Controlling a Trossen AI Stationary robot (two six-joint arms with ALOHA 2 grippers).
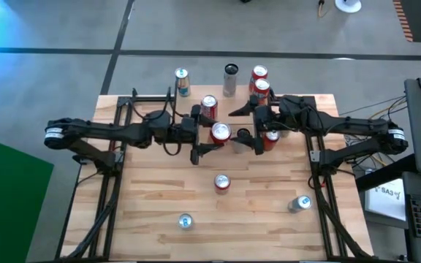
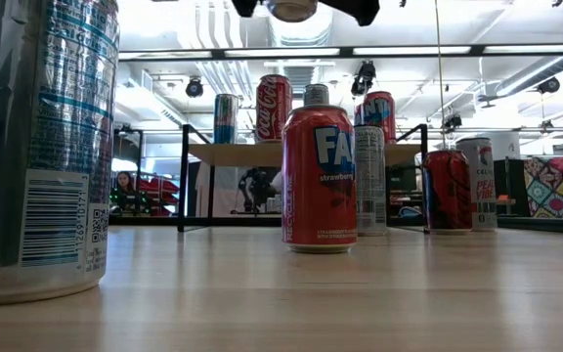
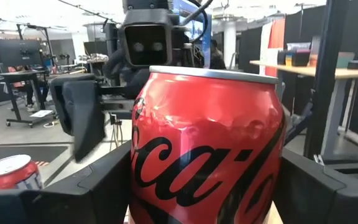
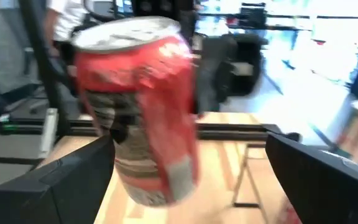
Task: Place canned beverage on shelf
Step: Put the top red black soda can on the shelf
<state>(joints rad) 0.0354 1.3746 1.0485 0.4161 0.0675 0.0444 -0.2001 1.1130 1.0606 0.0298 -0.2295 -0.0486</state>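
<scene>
Grippers meet mid-table, both abt level w/ one red cola can (image 1: 220, 132). Left gripper (image 1: 209, 141) comes in from the left, fingers clamped on the can's sides; left wrist view shows the can (image 3: 207, 146) upright, filling the gap btwn its two dark fingers (image 3: 86, 190). Right gripper (image 1: 250, 127) faces it from the other side, fingers spread wide apart, the same can (image 4: 138, 109) sitting btwn them, tilted in that cam; can't tell if they touch it. Low view only catches the can's underside (image 2: 291, 9) high up, clear of the tabletop (image 1: 167, 197).

Shelf (image 2: 306, 154) stands at the table's far edge, light plank on thin black legs. On it or by it in the low view: a blue-striped can (image 2: 225, 118), a red cola can (image 2: 274, 107), another red can (image 2: 381, 115).

Elsewhere on the table: red strawberry soda can (image 2: 319, 178) upright, centre; big blue/silver can (image 2: 39, 147) close to the low cam; silver can (image 1: 299, 204) standing upright twd the right; one more red can (image 2: 447, 190) and a white can (image 2: 478, 183) beside it, near the shelf's right leg.
</scene>
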